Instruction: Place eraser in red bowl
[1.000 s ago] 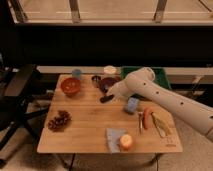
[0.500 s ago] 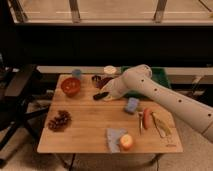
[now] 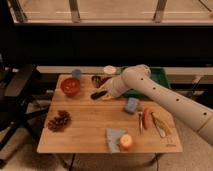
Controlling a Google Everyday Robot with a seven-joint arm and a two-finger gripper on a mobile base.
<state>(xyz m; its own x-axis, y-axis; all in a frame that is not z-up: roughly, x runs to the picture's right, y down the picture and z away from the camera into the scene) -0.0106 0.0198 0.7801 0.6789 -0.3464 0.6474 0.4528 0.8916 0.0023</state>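
Note:
The eraser [image 3: 97, 94], a small black bar, sits at the tip of my gripper [image 3: 101, 93], well above the wooden table [image 3: 85, 130]. The gripper is shut on the eraser, which pokes out to the left. The red bowl [image 3: 70, 86] stands at the table's back left, a short way left of the eraser. My white arm [image 3: 160, 97] reaches in from the right.
A darker maroon bowl [image 3: 99, 80] is just behind the gripper. A blue cup [image 3: 76, 73] and a white cup [image 3: 109, 70] stand at the back, with a green tray [image 3: 161, 79] back right. A light-blue pad [image 3: 132, 105], grapes [image 3: 59, 120], an apple [image 3: 125, 141] and a banana [image 3: 160, 124] lie on the table.
My gripper has moved left with the eraser, away from the light-blue pad and closer to the red bowl.

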